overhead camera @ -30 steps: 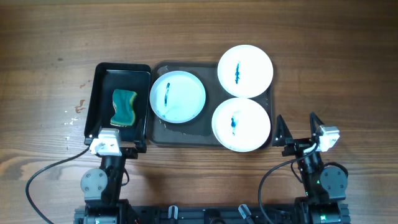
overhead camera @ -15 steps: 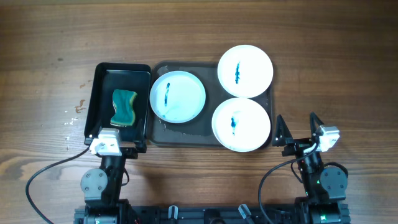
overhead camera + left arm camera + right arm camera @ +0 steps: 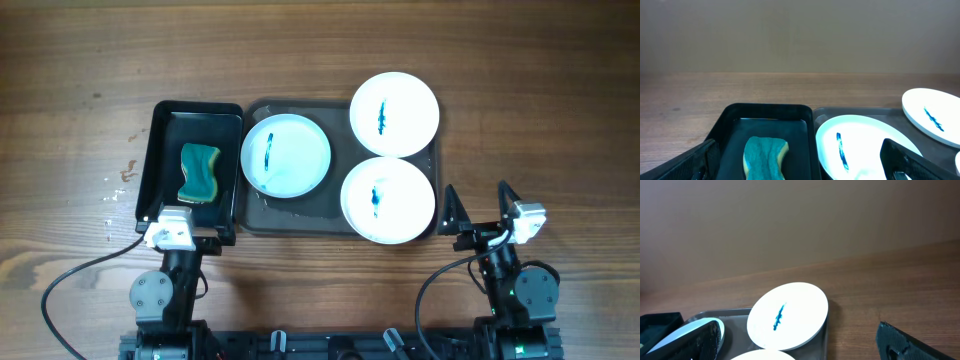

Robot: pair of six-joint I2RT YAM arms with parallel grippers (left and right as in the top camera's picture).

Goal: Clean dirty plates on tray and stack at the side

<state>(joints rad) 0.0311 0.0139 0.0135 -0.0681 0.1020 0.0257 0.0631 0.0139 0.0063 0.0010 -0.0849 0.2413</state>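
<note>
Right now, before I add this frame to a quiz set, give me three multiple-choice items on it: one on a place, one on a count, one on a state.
1. Where does the sponge lie?
A) in the black tray
B) on a plate
C) on the bare table

2. How many plates carry a blue streak?
A) one
B) two
C) three

3. How is the right gripper?
A) open, holding nothing
B) shut on a plate
C) shut on the sponge

Answers:
1 A: it rests inside the black tray, left of the grey tray.
2 C: every plate shows a streak at its centre.
3 A: its jaws stand apart with nothing between them.
</note>
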